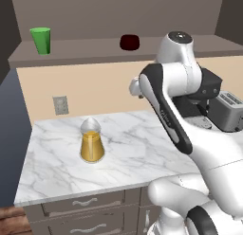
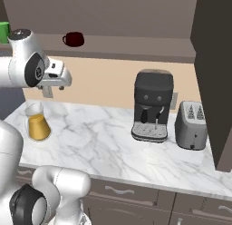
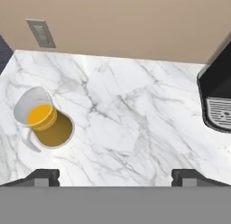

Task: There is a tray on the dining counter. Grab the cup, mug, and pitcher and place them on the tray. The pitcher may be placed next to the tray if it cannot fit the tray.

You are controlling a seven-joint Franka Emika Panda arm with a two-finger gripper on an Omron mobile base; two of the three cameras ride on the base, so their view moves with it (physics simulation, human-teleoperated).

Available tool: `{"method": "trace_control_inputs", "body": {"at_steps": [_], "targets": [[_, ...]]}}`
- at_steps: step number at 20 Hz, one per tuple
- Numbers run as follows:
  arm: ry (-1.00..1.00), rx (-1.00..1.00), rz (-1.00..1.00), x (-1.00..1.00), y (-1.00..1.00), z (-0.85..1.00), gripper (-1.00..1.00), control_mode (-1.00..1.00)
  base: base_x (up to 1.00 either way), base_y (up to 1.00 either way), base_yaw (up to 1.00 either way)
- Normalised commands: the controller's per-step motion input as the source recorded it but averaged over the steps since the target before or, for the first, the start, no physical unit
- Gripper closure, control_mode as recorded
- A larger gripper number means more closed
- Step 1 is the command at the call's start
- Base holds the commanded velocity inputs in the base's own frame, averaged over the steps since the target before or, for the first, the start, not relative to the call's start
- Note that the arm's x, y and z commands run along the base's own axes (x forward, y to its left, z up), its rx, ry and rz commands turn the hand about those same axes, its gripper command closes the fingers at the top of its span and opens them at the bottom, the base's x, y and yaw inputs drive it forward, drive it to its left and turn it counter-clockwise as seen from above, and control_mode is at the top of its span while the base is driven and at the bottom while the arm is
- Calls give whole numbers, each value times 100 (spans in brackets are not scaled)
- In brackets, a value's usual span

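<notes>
In the hand view the gripper (image 3: 115,177) shows its two dark fingertips (image 3: 43,176) at the bottom corners of the frame, spread wide apart with nothing between them; bare marble lies under the gap. To the left of that gap, in the middle left of the frame, the pitcher (image 3: 44,123) stands upright on the marble worktop (image 3: 135,123), seen from above with its amber body and pale clear top, well clear of both fingertips. A grey wall socket (image 3: 40,32) sits at the upper left on the tan wall, and the edge of the black coffee machine (image 3: 216,101) comes in at the right.

In the left base view the white arm rises through the lower right, and the pitcher (image 1: 91,140) stands on the worktop at centre left, apart from the arm. In the right base view the pitcher (image 2: 37,122) is at the left edge, just right of the arm's lower part, with the coffee machine (image 2: 152,105) and a silver toaster (image 2: 192,124) further right on the same worktop.

Farthest back, on the brown ledge (image 1: 85,48) above the wall, the green cup (image 1: 41,40) stands at the upper left of the left base view and the dark mug (image 1: 129,42) near the upper centre, well apart from each other.
</notes>
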Motion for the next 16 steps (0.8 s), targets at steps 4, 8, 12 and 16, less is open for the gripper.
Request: {"method": "trace_control_inputs", "body": {"at_steps": [4, 8, 12, 16], "targets": [[-8, 0, 0, -15, 26, 35, -100, -100, 0, 0, 0], [-15, 0, 0, 0, 31, 35, -100, -100, 0, 0, 0], [-13, 0, 0, 0, 27, 32, -100, -100, 0, 0, 0], [-12, 0, 3, 0, 30, 26, -100, -100, 0, 0, 0]]}}
